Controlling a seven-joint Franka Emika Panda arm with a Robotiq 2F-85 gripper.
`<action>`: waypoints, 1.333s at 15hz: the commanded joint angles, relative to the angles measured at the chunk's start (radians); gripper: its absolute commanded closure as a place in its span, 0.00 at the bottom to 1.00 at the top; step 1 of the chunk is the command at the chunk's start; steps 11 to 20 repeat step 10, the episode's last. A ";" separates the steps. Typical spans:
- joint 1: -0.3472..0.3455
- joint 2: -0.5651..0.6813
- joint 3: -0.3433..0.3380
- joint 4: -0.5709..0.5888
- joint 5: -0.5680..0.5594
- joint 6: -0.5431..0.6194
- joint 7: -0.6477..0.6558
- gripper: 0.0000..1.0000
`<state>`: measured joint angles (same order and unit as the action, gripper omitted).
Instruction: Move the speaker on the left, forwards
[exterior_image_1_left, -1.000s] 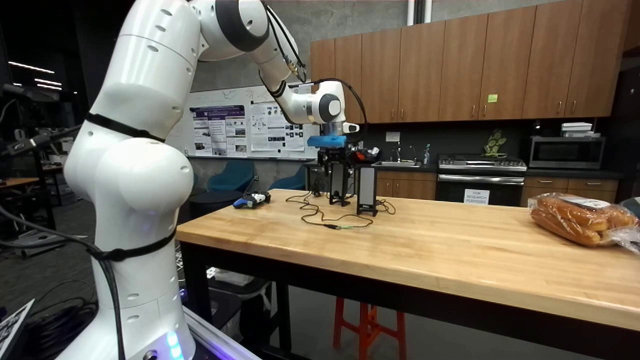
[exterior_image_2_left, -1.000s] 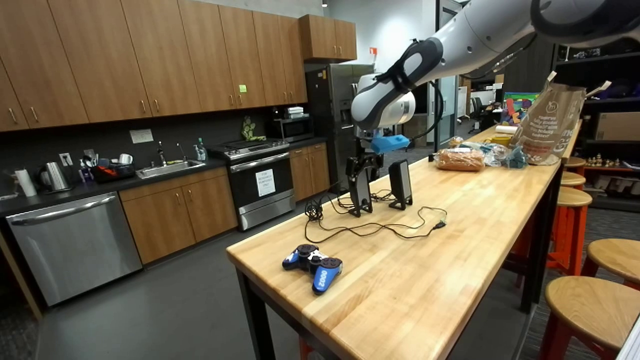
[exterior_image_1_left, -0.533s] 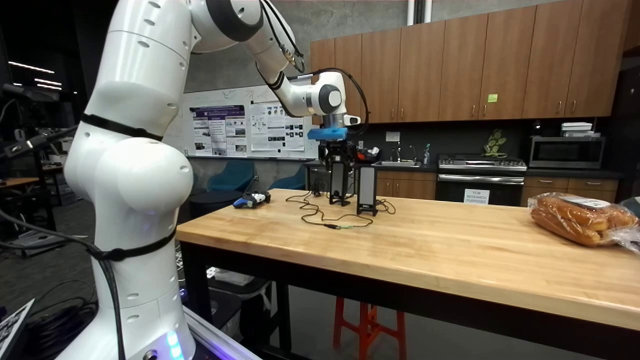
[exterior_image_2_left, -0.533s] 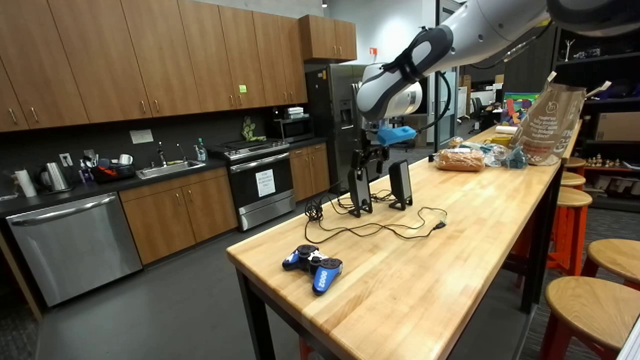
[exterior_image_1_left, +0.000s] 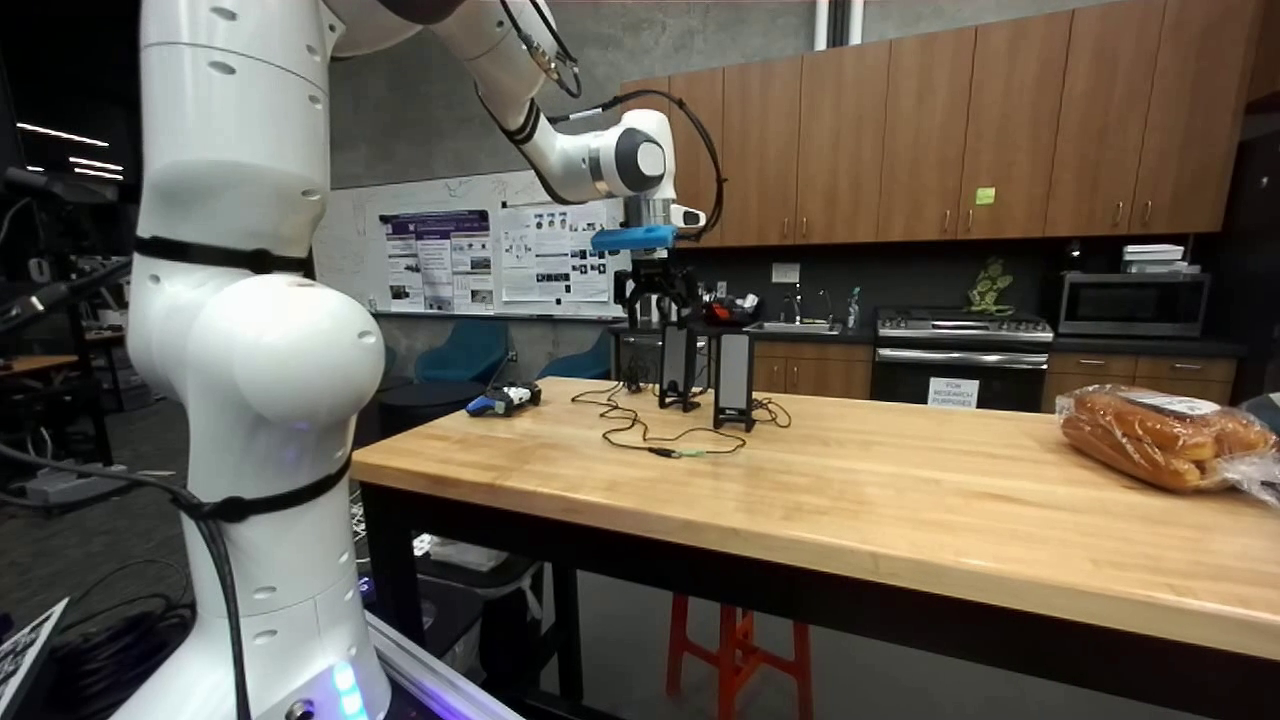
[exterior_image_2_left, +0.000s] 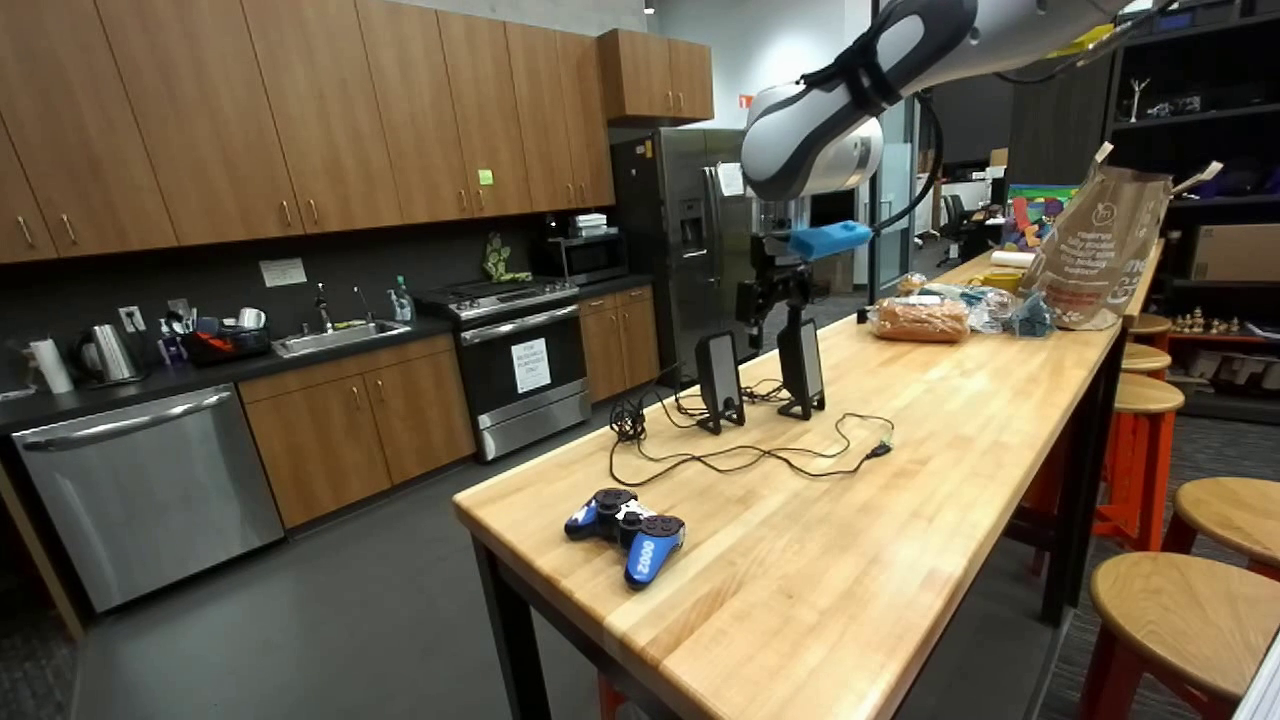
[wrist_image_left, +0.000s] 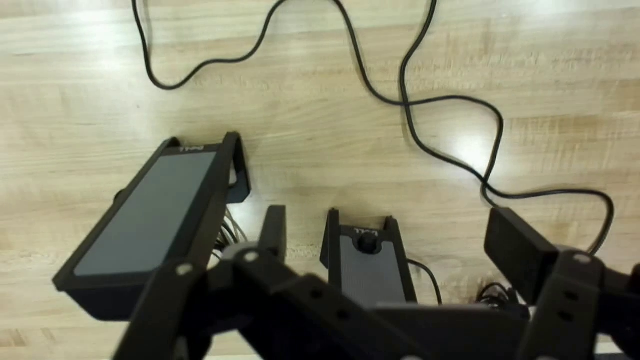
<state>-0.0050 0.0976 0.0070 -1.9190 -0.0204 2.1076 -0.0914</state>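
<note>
The left speaker, a slim black tower with a grey front, stands upright on the table in both exterior views (exterior_image_1_left: 678, 365) (exterior_image_2_left: 720, 375). In the wrist view this speaker (wrist_image_left: 372, 275) shows a knob and lies below and between the fingers, its upper part hidden by the gripper. My gripper (exterior_image_1_left: 657, 312) is open and empty, above the left speaker and apart from it; it also shows in an exterior view (exterior_image_2_left: 773, 325) and the wrist view (wrist_image_left: 390, 225). The matching right speaker (exterior_image_1_left: 733, 375) stands close by, also seen in the wrist view (wrist_image_left: 145, 215).
A thin black cable (exterior_image_2_left: 740, 465) loops over the wooden table (exterior_image_2_left: 800, 560) in front of the speakers. A blue and black game controller (exterior_image_2_left: 630, 530) lies near the table's end. Bagged bread (exterior_image_1_left: 1165, 435) and a paper bag (exterior_image_2_left: 1095, 245) stand farther along.
My gripper has risen off the top of the left speaker, its fingers still wide apart, and the arm has drawn back upward. Both speakers and the cable stay where they were.
</note>
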 joint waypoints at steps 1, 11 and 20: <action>0.000 -0.138 0.000 -0.127 0.003 -0.040 -0.035 0.00; 0.008 -0.383 -0.008 -0.334 -0.003 -0.127 -0.081 0.00; 0.008 -0.383 -0.008 -0.334 -0.003 -0.127 -0.081 0.00</action>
